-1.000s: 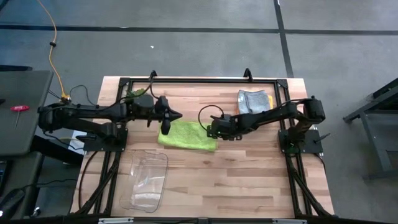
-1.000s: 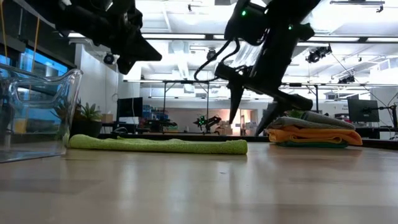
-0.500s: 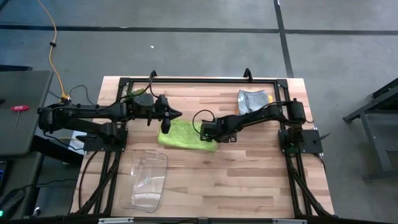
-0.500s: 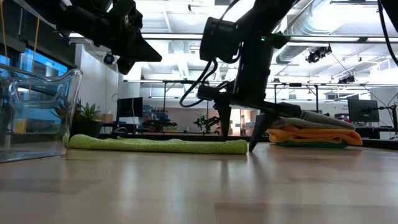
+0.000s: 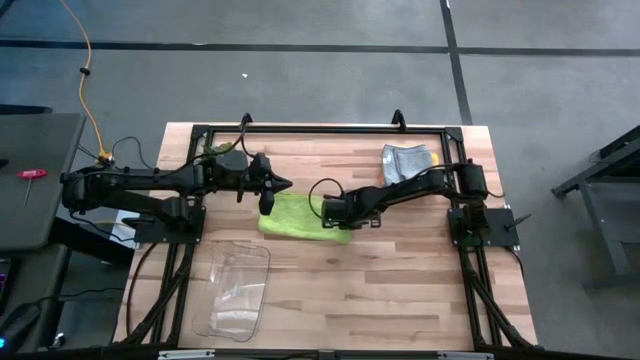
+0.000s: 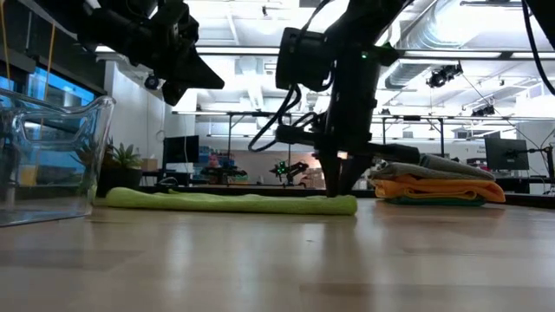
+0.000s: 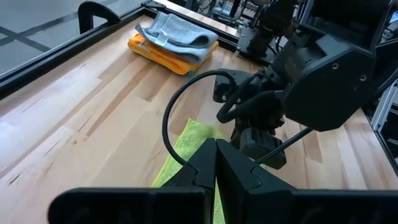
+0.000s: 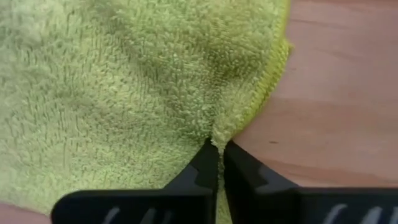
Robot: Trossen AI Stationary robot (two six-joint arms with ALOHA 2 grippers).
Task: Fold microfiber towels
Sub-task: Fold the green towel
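The lime green towel [image 6: 227, 203] is lying flat along the wooden table [image 6: 277, 260]. At the towel's right end the right gripper [image 6: 336, 184] is standing with its fingers pinched together on the cloth. The left gripper [image 6: 192, 74] is hanging above the towel's left part. Beyond the towel's right end, folded towels [image 6: 434, 182] are sitting stacked. A clear plastic bin [image 6: 48, 156] is standing off its left end.

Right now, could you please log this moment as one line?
right gripper: jaws shut on lime green towel edge | left gripper: shut, above towel | folded stack: far right

A towel [image 5: 295, 217] lies mid-table; folded towels [image 5: 408, 161] sit far right, a plastic bin [image 5: 235, 290] near left.
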